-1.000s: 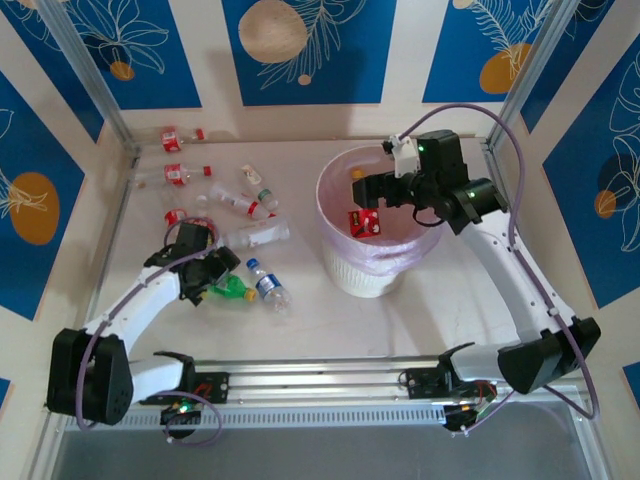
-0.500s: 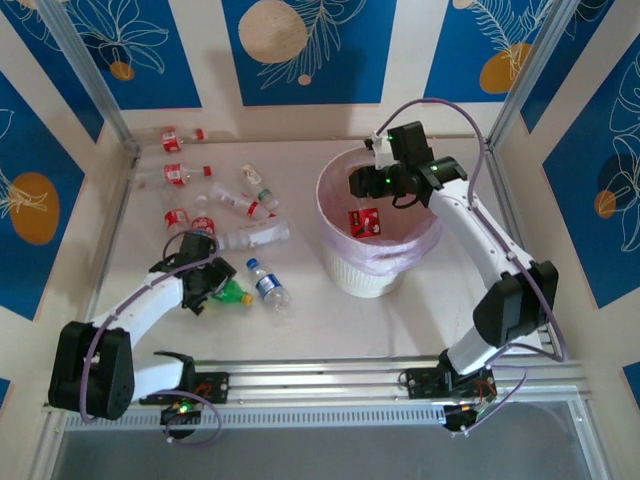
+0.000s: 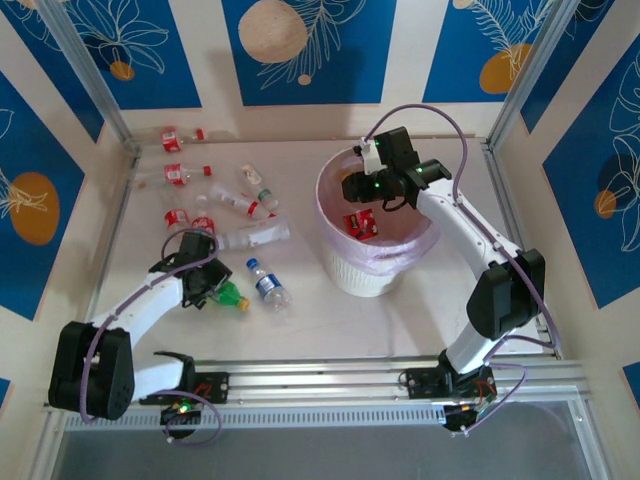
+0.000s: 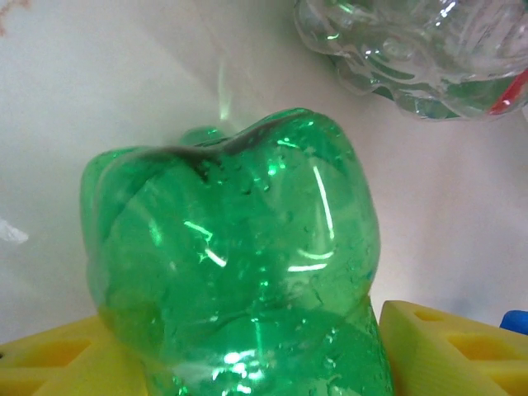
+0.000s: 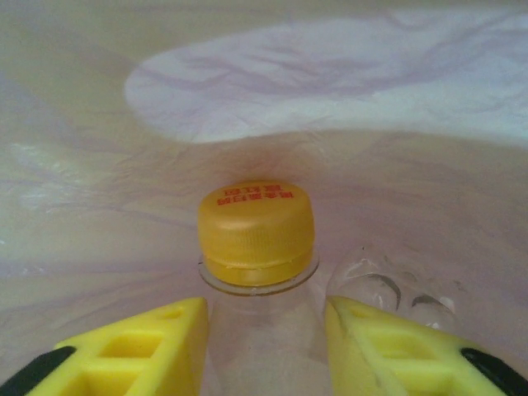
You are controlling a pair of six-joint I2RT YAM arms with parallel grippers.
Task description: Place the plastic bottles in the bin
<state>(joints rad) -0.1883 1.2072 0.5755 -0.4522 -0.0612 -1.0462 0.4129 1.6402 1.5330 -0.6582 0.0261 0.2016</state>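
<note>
The clear plastic bottle with a yellow cap [image 5: 256, 235] is cap-forward inside the mouth of the round white ribbed bin [image 3: 345, 275], with the translucent pink bag liner [image 5: 346, 107] all around it. I judge it is held there so that letting go drops it straight in beside the red-labelled bottle [image 3: 360, 222] lying at the bottom. The right end effector [image 5: 264, 330] is open around it: the two yellow fingers [image 5: 148, 346] sit narrowly apart, to either side of the neck just below the cap. From above, this end effector is over the far-left part of the bin's opening.

Across the bench [image 3: 320, 330], the green crushed plastic bottle [image 4: 239, 272] lies on the surface near the left arm, well apart from the bin. The left end effector [image 4: 247, 363] has its fingers at both flanks of the bottle, still closing around the crumpled body. That reads as a grip being taken for the next carry. Just beside it lies a blue-labelled clear bottle [image 3: 268, 285], and further red-capped bottles [image 3: 185, 175] are scattered toward the far-left corner, not yet collected.
</note>
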